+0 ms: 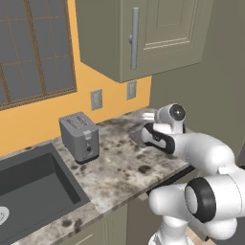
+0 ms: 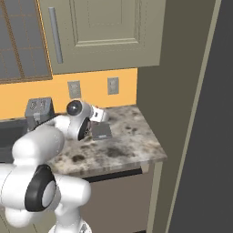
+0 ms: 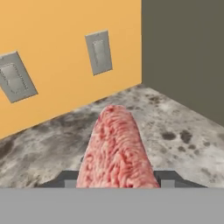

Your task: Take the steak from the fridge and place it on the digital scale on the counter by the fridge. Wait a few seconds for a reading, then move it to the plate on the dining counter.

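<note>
The steak (image 3: 116, 148), a reddish-pink slab, stands close in front of the hand camera, held between the two dark fingertips. My gripper (image 3: 117, 180) is shut on it and points at the orange back wall, above the counter (image 1: 119, 167). In the base views the white hand (image 2: 98, 114) hovers just over the digital scale (image 2: 102, 131), a thin grey square whose corner (image 1: 137, 136) pokes out behind my forearm. The fridge (image 2: 214, 136) is the tall dark grey surface at the right edge. The plate and the dining counter are out of view.
A silver toaster (image 1: 79, 136) stands left of the scale, with a dark sink (image 1: 28, 191) further left. A wall cabinet (image 1: 143, 33) hangs above the hand. Two outlets (image 3: 99, 52) sit on the orange wall, and an olive-grey side panel (image 2: 177, 91) closes the counter's right end.
</note>
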Robot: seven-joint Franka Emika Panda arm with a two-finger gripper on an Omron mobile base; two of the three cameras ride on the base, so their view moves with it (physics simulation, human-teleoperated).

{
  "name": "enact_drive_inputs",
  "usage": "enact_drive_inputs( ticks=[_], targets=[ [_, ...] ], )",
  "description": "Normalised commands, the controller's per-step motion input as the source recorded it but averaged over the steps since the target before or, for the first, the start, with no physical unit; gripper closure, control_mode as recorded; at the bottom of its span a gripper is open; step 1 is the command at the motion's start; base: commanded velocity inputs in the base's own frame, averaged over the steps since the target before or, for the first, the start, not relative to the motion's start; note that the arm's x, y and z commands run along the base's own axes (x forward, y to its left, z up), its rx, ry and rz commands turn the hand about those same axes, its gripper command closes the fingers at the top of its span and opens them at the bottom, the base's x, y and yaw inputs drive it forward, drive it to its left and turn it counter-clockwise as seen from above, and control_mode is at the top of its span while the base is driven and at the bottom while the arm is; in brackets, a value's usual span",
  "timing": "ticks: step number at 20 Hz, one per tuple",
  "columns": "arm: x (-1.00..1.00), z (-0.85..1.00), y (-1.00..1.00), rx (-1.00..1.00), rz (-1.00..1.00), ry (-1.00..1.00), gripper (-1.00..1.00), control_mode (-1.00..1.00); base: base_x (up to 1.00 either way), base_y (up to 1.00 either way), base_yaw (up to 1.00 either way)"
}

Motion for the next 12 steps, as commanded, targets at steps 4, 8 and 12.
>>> enact_drive_inputs(
  ticks=[4, 8, 12],
  targets=[
    [-0.53, 1.00, -0.19, 0.01, 0.00, 0.12, 1.00, -1.00, 0.00, 0.00, 0.00],
    [-0.63, 0.99, -0.15, 0.00, 0.00, 0.29, 1.00, -1.00, 0.00, 0.00, 0.00],
    [-0.59, 0.62, -0.09, 0.00, 0.00, 0.43, 1.00, -1.00, 0.00, 0.00, 0.00]
  ],
)
